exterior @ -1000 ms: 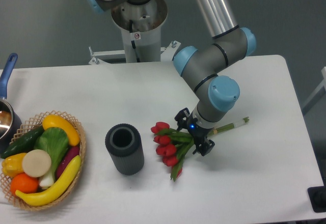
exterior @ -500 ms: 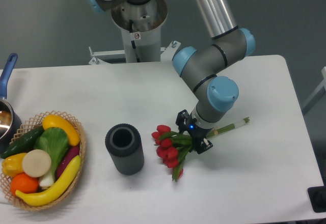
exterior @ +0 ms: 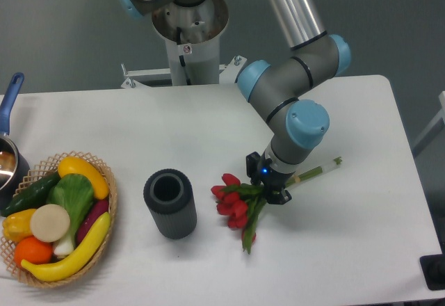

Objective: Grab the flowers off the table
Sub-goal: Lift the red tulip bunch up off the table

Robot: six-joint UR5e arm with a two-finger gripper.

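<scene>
The flowers (exterior: 235, 200), red tulips with green leaves, lie on the white table (exterior: 208, 125) right of centre. Their pale-green stems (exterior: 318, 170) stick out to the right past the wrist. My gripper (exterior: 267, 182) sits over the bunch where leaves meet stems, and its black fingers are closed around it. The blooms point left toward the cylinder. The bunch looks at or just above the table surface; I cannot tell which.
A dark grey hollow cylinder (exterior: 170, 203) stands upright just left of the blooms. A wicker basket (exterior: 55, 215) of fruit and vegetables is at the front left. A blue-handled pot (exterior: 8, 146) sits at the left edge. The arm's base (exterior: 188, 28) is at the back.
The fingers have closed in on the bunch. The blooms have bunched together and shifted slightly right and down, with the leaf tip now pointing more downward.
</scene>
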